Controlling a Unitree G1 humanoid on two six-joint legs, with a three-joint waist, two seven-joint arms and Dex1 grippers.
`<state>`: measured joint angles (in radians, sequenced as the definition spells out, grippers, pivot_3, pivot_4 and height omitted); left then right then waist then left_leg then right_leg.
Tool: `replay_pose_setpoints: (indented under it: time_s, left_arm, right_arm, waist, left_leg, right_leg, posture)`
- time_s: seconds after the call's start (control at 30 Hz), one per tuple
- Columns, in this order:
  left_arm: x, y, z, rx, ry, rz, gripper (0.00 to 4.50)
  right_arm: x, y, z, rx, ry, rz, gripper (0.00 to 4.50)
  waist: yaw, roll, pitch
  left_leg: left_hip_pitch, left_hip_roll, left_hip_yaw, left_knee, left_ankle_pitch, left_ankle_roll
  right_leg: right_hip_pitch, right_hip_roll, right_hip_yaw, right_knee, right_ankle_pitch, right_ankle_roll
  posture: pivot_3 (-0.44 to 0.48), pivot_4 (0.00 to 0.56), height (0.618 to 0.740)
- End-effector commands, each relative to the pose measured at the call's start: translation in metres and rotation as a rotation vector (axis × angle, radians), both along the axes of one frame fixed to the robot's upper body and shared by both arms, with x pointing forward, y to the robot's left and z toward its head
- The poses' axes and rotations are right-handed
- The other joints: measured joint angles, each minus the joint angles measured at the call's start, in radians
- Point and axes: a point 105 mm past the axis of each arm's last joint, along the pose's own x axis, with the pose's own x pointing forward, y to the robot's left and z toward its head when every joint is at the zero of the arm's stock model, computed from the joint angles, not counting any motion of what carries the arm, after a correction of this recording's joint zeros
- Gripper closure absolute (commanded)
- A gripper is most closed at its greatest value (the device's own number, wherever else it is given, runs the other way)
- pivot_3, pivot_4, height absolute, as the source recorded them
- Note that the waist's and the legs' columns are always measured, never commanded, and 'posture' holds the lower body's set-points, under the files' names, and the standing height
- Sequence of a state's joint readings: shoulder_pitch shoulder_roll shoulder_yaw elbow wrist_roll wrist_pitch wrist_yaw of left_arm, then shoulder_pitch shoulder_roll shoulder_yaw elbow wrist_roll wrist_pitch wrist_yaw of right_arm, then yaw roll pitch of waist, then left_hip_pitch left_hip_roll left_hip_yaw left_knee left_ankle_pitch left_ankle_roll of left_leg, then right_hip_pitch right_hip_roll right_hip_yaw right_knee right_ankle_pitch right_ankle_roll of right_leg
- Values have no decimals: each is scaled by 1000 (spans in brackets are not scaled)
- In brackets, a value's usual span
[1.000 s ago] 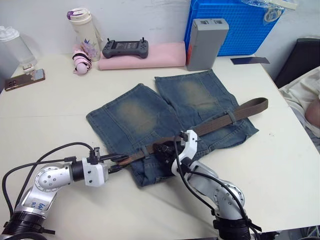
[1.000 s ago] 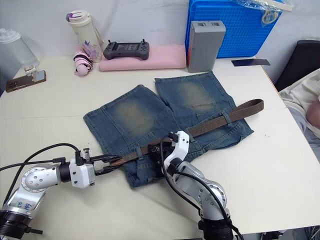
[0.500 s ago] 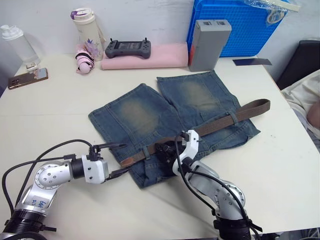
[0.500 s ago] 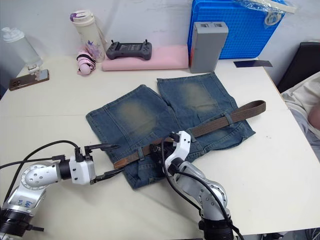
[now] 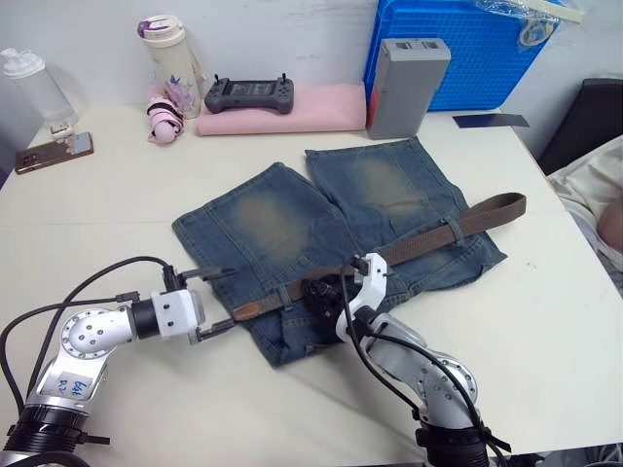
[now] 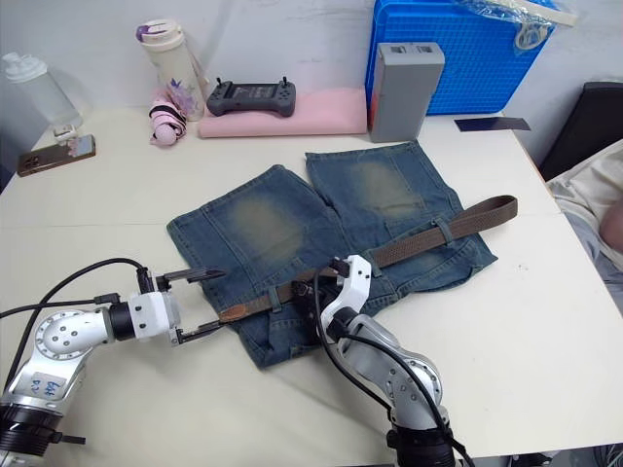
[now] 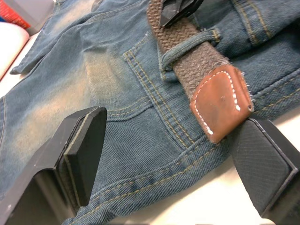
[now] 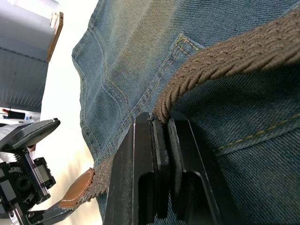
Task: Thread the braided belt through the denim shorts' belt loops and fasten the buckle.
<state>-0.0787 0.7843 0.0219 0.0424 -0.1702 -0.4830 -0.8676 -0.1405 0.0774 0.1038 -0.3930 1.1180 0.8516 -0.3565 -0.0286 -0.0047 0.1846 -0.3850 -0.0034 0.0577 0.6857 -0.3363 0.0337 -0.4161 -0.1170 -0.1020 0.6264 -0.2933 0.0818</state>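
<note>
The denim shorts lie flat on the white desk, legs pointing toward the far wall and the waistband nearest the robot. The braided belt runs along the waistband from the robot's right, where it bends back in a loop that sticks out past the edge of the shorts, to the left, where its tan tip pokes out just past a belt loop and rests at the shorts' edge. The left gripper sits low over the desk at that tip with its jaws wide apart, one finger on each side of the tip and neither touching it. The right gripper is at the middle of the waistband, its jaws closed tight on the belt, pinching the woven strap between the pads. At the back of the desk stand a blue crate, a grey box, a pink pad carrying a dark handheld controller, a white bottle and a phone.
</note>
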Motion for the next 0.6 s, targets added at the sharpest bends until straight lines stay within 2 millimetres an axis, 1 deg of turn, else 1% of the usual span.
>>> replay_pose_setpoints:
  time_s: [0.03, 0.2, 0.23, 0.3, 0.37, 0.47, 0.5, 0.53, 0.57, 0.6]
  left_arm:
    - [-3, -9, 7, 15, -68, -51, 275]
    - [-3, -14, 8, 42, -124, -84, 275]
    - [-4, -15, 8, 46, -132, -93, 522]
    - [-5, -16, 8, 54, -142, -110, 1181]
    - [-8, -17, 7, 75, -160, -135, 2046]
    - [-12, -17, 3, 100, -167, -160, 3499]
    - [-12, -17, 2, 107, -168, -166, 3846]
    - [-13, -17, 2, 110, -171, -168, 4307]
    - [-13, -17, 1, 114, -173, -171, 4436]
    - [-14, -17, 0, 120, -174, -173, 4436]
  right_arm:
    - [-2, -1, -3, 6, 21, -21, 4500]
    - [-2, -1, -3, 8, 22, -29, 4500]
    - [-2, -1, -3, 8, 22, -30, 4500]
    - [-2, -2, -3, 8, 22, -31, 4500]
    - [-2, -2, -3, 8, 22, -32, 4500]
    - [-2, -2, -3, 8, 22, -32, 4500]
    - [-2, -2, -3, 9, 22, -32, 4500]
    - [-2, -2, -3, 9, 21, -31, 4500]
    - [-1, -2, -3, 9, 21, -31, 4500]
    - [-1, -2, -3, 8, 21, -31, 4500]
  waist:
    - [0, 0, 0]
    - [1, 0, 0]
    - [1, 0, 0]
    - [1, 0, 0]
    - [1, 0, 0]
    - [1, 0, 0]
    - [1, 0, 0]
    - [1, 0, 0]
    - [1, 0, 0]
    - [1, 0, 0]
  left_leg:
    - [0, 0, 0, 0, 0, 0]
    - [0, 0, 0, 0, 0, 0]
    - [0, 0, 0, 0, 0, 0]
    - [0, 0, 0, 0, 0, 0]
    - [0, 0, 0, 0, 0, 0]
    - [0, 0, 0, 0, 0, 0]
    - [0, 0, 0, 0, 0, 0]
    - [0, 0, 0, 0, 0, 0]
    - [0, 0, 0, 0, 0, 0]
    - [0, 0, 0, 0, 0, 0]
  right_leg:
    - [0, 0, 0, 0, 0, 0]
    - [0, 0, 0, 0, 0, 0]
    - [0, 0, 0, 0, 0, 0]
    - [0, 0, 0, 0, 0, 0]
    - [0, 0, 0, 0, 0, 0]
    - [0, 0, 0, 0, 0, 0]
    - [0, 0, 0, 0, 0, 0]
    - [0, 0, 0, 0, 0, 0]
    - [0, 0, 0, 0, 0, 0]
    - [0, 0, 0, 0, 0, 0]
  posture:
    - [0, 150, 712]
    - [0, 150, 712]
    - [0, 150, 712]
    - [0, 150, 712]
    - [0, 150, 712]
    - [0, 150, 712]
    - [0, 150, 712]
    - [0, 150, 712]
    - [0, 150, 712]
    - [0, 150, 712]
